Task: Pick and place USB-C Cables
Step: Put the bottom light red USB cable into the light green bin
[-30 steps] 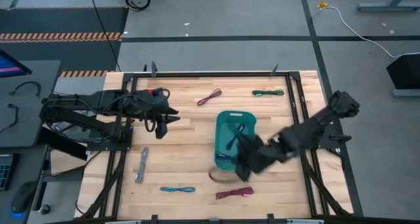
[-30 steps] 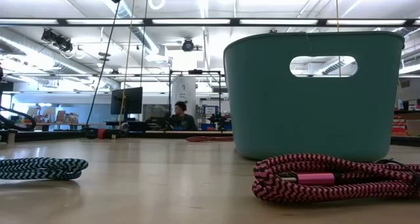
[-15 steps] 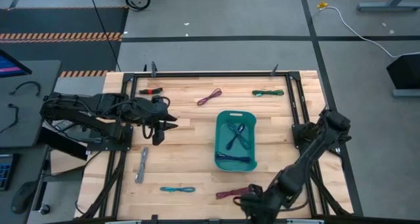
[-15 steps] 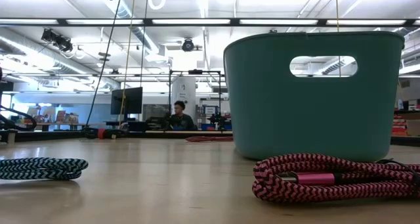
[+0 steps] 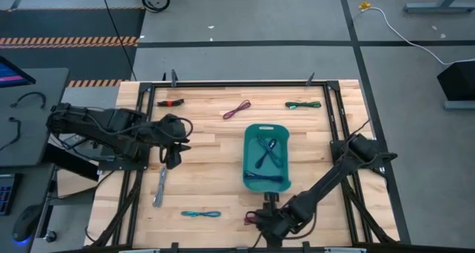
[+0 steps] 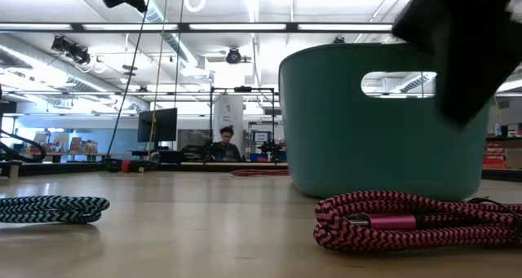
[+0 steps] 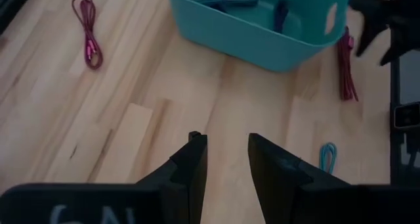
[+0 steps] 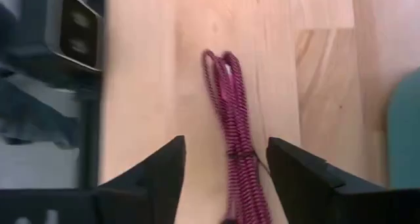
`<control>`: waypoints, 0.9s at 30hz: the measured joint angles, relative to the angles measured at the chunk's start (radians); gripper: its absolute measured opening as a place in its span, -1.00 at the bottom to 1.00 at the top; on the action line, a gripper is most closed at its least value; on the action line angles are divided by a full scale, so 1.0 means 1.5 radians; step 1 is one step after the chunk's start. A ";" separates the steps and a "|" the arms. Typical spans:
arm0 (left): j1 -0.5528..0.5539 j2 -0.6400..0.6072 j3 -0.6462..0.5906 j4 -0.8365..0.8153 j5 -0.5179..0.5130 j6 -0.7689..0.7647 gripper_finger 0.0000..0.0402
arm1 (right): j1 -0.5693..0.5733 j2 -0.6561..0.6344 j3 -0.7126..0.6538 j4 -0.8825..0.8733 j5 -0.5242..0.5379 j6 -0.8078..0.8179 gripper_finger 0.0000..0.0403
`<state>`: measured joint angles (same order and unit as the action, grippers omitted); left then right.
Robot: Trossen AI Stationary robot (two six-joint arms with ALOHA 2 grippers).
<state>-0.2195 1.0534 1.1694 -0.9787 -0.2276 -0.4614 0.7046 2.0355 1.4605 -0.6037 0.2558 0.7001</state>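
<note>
at the near edge of the tabletop [image 5: 215,171] the right gripper [image 8: 226,168] hangs over the magenta cable [image 8: 233,135], its jaws spread wide to either side of the coil and not touching it, with the teal cable [image 5: 200,214] lying to one side and the grey cable [image 5: 159,186] a little beyond that. just past the magenta cable stands the teal basket [image 5: 251,180], which holds several dark blue and teal cables [image 5: 267,153]. over the left half of the tabletop the left gripper [image 7: 223,161] hovers with jaws slightly parted and nothing between them, and along the far edge lie a red cable [image 5: 170,102], another magenta cable [image 5: 237,109] and a green cable [image 5: 303,104].
</note>
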 joint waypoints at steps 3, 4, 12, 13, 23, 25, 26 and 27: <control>-0.007 0.000 0.000 0.000 0.000 0.000 -0.42 | -0.008 0.028 0.000 -0.002 -0.008 -0.002 0.20; -0.007 0.000 0.000 0.000 0.000 0.000 -0.42 | -0.011 0.035 0.000 -0.002 -0.009 0.002 0.20; -0.007 0.000 0.000 0.002 0.000 -0.001 -0.42 | -0.013 0.050 -0.009 -0.002 -0.027 0.019 -0.24; -0.007 0.000 0.000 0.005 0.000 -0.001 -0.42 | -0.012 0.050 -0.012 -0.004 -0.037 0.020 -0.35; -0.007 0.000 0.000 0.032 0.000 -0.001 -0.42 | 0.002 0.021 -0.006 -0.018 -0.144 0.050 -0.88; -0.007 0.000 0.000 0.033 0.000 -0.001 -0.42 | 0.001 -0.018 0.010 -0.009 -0.144 0.061 -0.90; -0.007 0.000 0.000 0.035 0.000 -0.001 -0.42 | 0.001 -0.040 0.019 -0.008 -0.143 0.068 -0.91; -0.007 0.000 0.000 0.037 0.000 -0.001 -0.42 | 0.001 -0.064 0.025 -0.005 -0.141 0.073 -0.92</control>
<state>-0.2298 1.0534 1.1694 -0.9236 -0.2274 -0.4625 0.7056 1.9401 1.4980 -0.6111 0.0444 0.8095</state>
